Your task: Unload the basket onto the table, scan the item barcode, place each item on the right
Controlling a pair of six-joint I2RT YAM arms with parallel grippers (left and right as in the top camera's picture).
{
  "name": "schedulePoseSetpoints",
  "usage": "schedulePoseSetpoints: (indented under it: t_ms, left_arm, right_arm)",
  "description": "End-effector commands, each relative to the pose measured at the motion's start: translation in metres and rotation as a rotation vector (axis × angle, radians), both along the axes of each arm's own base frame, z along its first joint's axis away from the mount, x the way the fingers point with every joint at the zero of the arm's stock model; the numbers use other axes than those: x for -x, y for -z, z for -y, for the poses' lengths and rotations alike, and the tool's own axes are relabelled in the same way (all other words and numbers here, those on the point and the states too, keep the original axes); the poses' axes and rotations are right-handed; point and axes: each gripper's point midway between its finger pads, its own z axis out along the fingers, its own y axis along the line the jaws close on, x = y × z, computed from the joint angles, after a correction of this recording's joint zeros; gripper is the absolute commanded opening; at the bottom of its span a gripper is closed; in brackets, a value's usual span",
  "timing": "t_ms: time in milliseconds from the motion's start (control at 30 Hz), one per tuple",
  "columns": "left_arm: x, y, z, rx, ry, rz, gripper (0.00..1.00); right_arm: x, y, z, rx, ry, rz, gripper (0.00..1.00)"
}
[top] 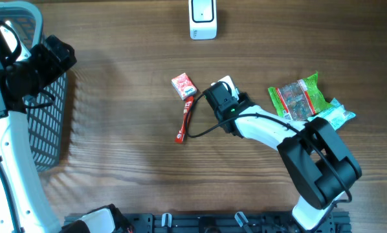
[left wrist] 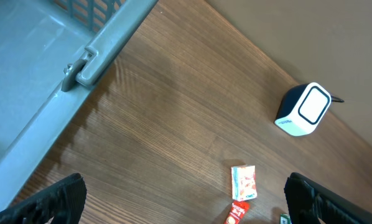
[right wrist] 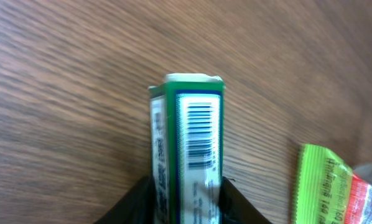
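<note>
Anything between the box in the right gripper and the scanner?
Nothing visible. Overhead, only bare table lies between the green box in the right gripper and the white scanner. The small red packet sits left of that path.

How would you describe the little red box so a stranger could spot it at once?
Start at the white scanner at the table's far edge and come down towards the middle. There, slightly left of the scanner, lies the red box. It is short and squarish, unlike the long thin red stick just below it and the green packets farther right.
</note>
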Motion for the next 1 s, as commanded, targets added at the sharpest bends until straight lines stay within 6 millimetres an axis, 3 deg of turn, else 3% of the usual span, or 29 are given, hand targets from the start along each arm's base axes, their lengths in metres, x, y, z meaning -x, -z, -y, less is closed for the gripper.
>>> schedulePoseSetpoints:
  t_ms: [0, 233, 367, 567, 767, 967]
  left_arm:
    - [-0.001, -0.004, 0.003, -0.008, 0.025, 0.013, 1.0]
    - [-0.001, -0.004, 0.003, -0.008, 0.025, 0.013, 1.0]
    - [-0.001, -0.004, 0.003, -0.008, 0.025, 0.013, 1.0]
    - [-0.001, -0.004, 0.003, -0.008, 0.025, 0.013, 1.0]
    - [-0.001, -0.004, 0.003, -0.008, 0.025, 0.013, 1.0]
    - [-0.001, -0.004, 0.003, -0.008, 0.025, 0.013, 1.0]
  right_arm:
    - [0.01, 0.015, -0.018, -0.104, -0.029, -0.081, 0.37]
    - [0.003, -0.009, -0.021, -0.135, -0.031, -0.031, 0.38]
    - [0.001, -0.024, -0.023, -0.16, -0.03, 0.002, 0.22]
    - [0.001, -0.03, -0.02, -0.175, 0.008, 0.019, 0.18]
    - [-0.014, -0.057, 0.036, 0.161, 0.067, 0.154, 0.12]
    - [-0.021, -0.045, 0.047, 0.162, 0.103, 0.152, 0.13]
